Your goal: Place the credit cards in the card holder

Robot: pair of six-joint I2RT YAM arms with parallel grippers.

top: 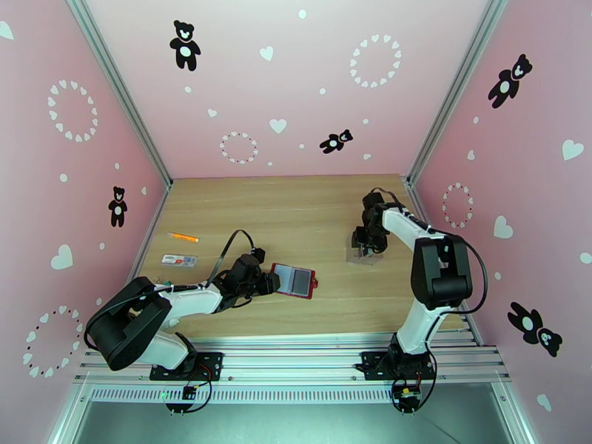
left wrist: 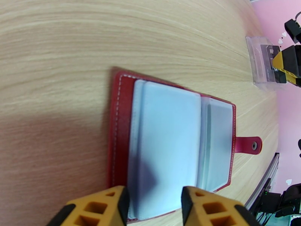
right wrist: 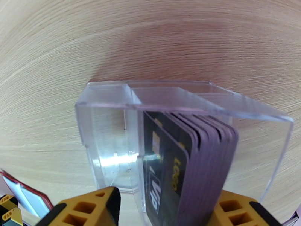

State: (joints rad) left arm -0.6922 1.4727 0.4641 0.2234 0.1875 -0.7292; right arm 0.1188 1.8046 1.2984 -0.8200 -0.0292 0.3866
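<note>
Bare table [top: 296,209] between left gripper [left wrist: 153,191] half-open at card holder [left wrist: 169,136] edge and right gripper [right wrist: 167,193] wide astride credit cards [right wrist: 188,155].

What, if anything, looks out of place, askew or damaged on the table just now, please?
Nothing stands out: the card holder lies open and flat on the table, and the credit cards stand as a tidy stack inside the clear case.

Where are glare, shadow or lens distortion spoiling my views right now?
Left wrist: heavy shadow darkens the wooden table beside the dark-red leather card holder, grain bowed by the lens. Right wrist: bright glare on the clear plastic case. Top external: evenly lit, sharp.
</note>
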